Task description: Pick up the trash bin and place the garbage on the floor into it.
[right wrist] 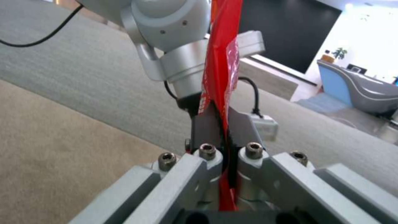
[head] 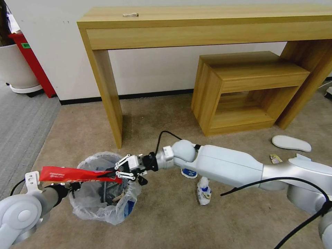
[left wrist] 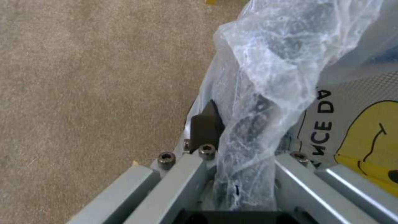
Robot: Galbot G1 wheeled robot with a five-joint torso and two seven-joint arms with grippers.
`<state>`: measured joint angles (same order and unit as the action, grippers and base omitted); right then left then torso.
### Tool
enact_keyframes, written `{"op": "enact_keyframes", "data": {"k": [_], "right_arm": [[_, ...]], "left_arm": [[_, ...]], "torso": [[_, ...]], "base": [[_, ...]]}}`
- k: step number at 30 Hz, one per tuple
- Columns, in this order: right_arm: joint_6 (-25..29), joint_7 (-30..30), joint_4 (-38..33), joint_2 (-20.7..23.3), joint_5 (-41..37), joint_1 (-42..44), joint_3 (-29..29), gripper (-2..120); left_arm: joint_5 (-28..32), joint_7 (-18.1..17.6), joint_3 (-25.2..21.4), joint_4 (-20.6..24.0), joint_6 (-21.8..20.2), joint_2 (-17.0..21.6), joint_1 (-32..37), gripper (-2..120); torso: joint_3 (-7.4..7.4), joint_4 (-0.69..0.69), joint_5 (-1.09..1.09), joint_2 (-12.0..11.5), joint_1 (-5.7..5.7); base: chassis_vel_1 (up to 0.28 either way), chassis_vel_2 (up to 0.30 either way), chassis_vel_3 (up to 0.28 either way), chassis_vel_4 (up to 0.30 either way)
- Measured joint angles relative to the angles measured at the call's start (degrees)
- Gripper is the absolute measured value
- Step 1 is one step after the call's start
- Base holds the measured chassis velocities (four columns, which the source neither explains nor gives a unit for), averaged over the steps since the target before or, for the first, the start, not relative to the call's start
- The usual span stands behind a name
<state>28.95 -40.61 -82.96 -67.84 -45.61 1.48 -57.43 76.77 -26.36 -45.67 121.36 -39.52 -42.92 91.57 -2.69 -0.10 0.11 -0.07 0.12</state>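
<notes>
In the head view the right gripper [head: 116, 174] pinches a red wrapper strip [head: 74, 174] held level above the trash bin [head: 103, 188] on the floor [head: 166, 221], its long axis pointing toward the robot's left; dark litter, hard to identify, lies inside. The left wrist view shows the left gripper [left wrist: 236, 137] clamped on the bin's clear plastic bag [left wrist: 269, 77]. In the right wrist view the dark fingers [right wrist: 205, 127] press together on the strip.

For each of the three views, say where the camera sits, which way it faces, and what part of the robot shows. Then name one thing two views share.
Head view: on the head, looking forward and down at the carpet; both arms show, the right hand holding a red wrapper over the bin.
Left wrist view: on the left wrist, facing the bin's bag, which the left hand grips.
Right wrist view: on the right wrist, facing the left arm; its fingers pinch the wrapper.
Shared: head and right wrist views both show the wrapper.
</notes>
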Motion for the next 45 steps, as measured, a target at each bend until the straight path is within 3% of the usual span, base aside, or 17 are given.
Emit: {"op": "enact_keyframes", "data": {"k": [5, 21, 24, 28, 31, 35, 38, 40, 42, 45], "right_arm": [[0.01, 0.19, 0.82, -1.93, 0.13, 0.02, -0.70, 0], [1.14, 0.85, 1.97, -0.82, 3.09, 2.23, -0.45, 3], [1.24, 0.85, 2.38, -0.18, 4.17, 3.39, -0.06, 19], [1.37, 0.85, 2.47, 0.06, 4.49, 3.81, 0.17, 24], [1.57, 0.83, 2.50, 0.82, 5.01, 4.62, 0.92, 42], [1.71, 0.73, 2.50, 1.49, 5.38, 5.08, 1.28, 52], [1.78, 0.52, 2.38, 2.24, 5.60, 5.36, 1.80, 68], [1.80, 0.48, 2.36, 2.31, 5.65, 5.41, 1.93, 69], [1.85, 0.40, 2.25, 2.66, 5.75, 5.56, 2.39, 82], [1.87, 0.39, 2.11, 3.18, 5.78, 5.66, 2.99, 92]], "left_arm": [[-0.13, 0.07, 0.20, 0.16, 0.02, -0.34, -0.02, 0], [0.25, 0.23, -0.31, 2.69, 0.09, -0.67, 1.24, 0], [0.27, 0.27, -0.61, 3.10, 0.10, -1.05, 1.64, 0], [0.27, 0.31, -0.64, 3.27, 0.12, -1.12, 1.77, 0], [0.40, 0.37, -0.67, 3.43, 0.17, -1.14, 1.77, 0], [0.48, 0.38, -0.71, 3.43, 0.20, -1.15, 1.72, 0], [0.44, 0.43, -0.78, 3.13, 0.22, -1.19, 1.77, 0], [0.42, 0.44, -0.78, 3.03, 0.22, -1.24, 1.78, 0], [0.32, 0.45, -0.79, 2.74, 0.23, -1.32, 1.79, 0], [0.29, 0.52, -0.84, 2.60, 0.23, -1.42, 1.91, 0]], "torso": [[0.00, 0.00, 0.00, 0.00, 0.00], [0.00, 0.00, 0.01, 0.00, 0.00], [0.00, 0.00, 0.02, 0.00, 0.00], [0.00, 0.00, 0.02, 0.00, 0.00], [0.00, 0.00, 0.02, 0.00, 0.00], [0.00, 0.00, 0.02, 0.00, 0.00], [0.00, -0.01, 0.02, 0.00, 0.00], [0.00, 0.00, 0.02, 0.00, 0.00], [0.00, 0.00, 0.02, 0.00, 0.00], [0.00, 0.00, 0.02, 0.00, 0.00]], "base": [[0.000, 0.000, 0.000, 0.000], [0.000, 0.000, 0.000, 0.000], [0.000, 0.000, 0.000, 0.000], [0.000, 0.000, 0.000, 0.000], [0.000, 0.000, 0.000, 0.000], [0.000, 0.000, 0.000, 0.000], [0.000, 0.000, 0.000, 0.000], [0.000, 0.000, 0.000, 0.000], [0.000, 0.000, 0.000, 0.000], [0.000, 0.000, 0.000, 0.000]]}}
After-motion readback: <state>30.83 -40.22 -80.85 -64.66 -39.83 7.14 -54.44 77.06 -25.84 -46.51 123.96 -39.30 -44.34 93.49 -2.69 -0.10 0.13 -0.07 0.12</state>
